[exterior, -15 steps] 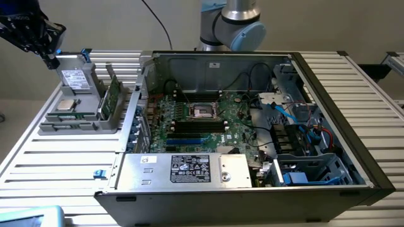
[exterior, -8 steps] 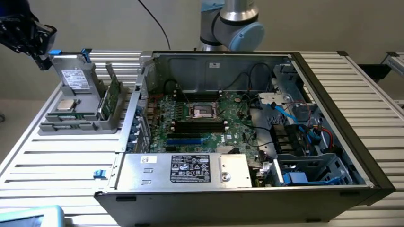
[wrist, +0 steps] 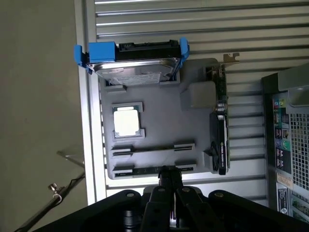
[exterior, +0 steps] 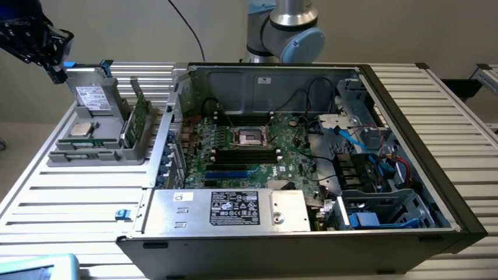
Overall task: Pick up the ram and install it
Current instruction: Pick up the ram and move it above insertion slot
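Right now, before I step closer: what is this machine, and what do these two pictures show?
It's a robot arm with a claw at its end. One picture comes from a camera standing off to the side; the other looks down from the arm's wrist, past the claw. On the slatted table sits an open computer case. Beside it, a grey tray holds spare parts: a boxy drive, a square silver chip and a green circuit card. The claw hangs shut above the tray; I see nothing in it.

1 drive, 1 processor
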Robot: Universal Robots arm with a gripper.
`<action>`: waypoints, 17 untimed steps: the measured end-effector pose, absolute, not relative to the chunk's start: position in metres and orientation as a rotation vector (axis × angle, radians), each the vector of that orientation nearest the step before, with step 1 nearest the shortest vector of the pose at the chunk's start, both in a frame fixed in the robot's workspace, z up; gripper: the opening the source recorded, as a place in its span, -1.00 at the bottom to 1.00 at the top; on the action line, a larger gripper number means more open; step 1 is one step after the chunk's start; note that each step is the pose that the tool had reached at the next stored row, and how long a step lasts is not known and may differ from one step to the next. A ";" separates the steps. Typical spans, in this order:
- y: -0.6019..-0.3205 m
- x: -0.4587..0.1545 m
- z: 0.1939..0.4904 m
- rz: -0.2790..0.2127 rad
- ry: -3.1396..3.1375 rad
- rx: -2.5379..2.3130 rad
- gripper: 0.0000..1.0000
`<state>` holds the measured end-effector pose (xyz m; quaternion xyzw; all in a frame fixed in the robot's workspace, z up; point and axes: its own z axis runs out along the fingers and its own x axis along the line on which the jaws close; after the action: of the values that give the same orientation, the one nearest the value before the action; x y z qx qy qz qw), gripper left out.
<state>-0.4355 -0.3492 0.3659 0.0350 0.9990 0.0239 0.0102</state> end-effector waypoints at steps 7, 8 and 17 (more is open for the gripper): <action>-0.349 -0.435 0.366 0.075 3.119 0.109 -0.78; -0.349 -0.435 0.366 0.075 3.119 0.109 -0.78; -0.349 -0.435 0.366 0.076 3.122 0.007 -0.78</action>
<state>-0.4355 -0.3491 0.3660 0.0023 0.9997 0.0242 0.0093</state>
